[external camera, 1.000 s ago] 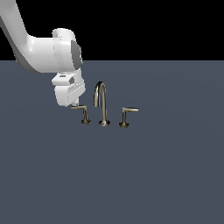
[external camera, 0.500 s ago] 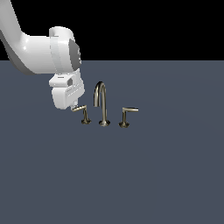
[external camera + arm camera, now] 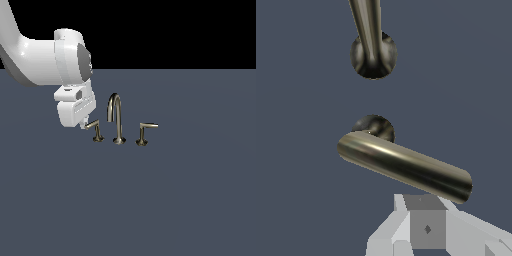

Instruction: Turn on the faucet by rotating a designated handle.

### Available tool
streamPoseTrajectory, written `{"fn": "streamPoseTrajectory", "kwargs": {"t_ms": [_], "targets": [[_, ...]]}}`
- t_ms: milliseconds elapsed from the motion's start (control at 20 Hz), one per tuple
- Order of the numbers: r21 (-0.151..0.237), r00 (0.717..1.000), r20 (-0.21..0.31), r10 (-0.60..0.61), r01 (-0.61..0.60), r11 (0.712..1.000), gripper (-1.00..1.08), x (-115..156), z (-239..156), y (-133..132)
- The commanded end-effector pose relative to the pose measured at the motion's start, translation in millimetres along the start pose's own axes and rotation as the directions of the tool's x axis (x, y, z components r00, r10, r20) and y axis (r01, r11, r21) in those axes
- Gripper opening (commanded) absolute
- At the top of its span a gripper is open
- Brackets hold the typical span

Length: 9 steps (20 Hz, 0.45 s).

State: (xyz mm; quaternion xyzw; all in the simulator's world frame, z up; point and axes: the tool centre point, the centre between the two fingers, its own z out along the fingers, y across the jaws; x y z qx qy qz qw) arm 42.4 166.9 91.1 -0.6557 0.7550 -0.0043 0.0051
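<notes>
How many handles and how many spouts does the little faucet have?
Lever handles: 2, the designated handle beside the gripper, and its twin handle.
Spouts: 1, the arched spout.
Total: 3 faucet parts.

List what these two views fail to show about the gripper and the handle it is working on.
- Gripper fingers: exterior view, mostly hidden behind the white hand body; open or shut unclear.
- Hand body: wrist view, cut off by the frame edge.
- Contact with the designated handle: neither view settles it.
- Handle's base: wrist view, mostly hidden by its own lever.
</notes>
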Motion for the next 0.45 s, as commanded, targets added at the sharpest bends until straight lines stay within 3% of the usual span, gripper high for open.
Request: {"fn": "streamPoseTrajectory", "kwargs": {"t_ms": [0, 400], "targets": [[-0.008, 1.0, -0.003, 0.003, -0.003, 1.0, -1.0, 10, 0, 7], [-0.013, 1.0, -0.002, 0.002, -0.002, 1.0, -1.0, 30, 0, 21]]}}
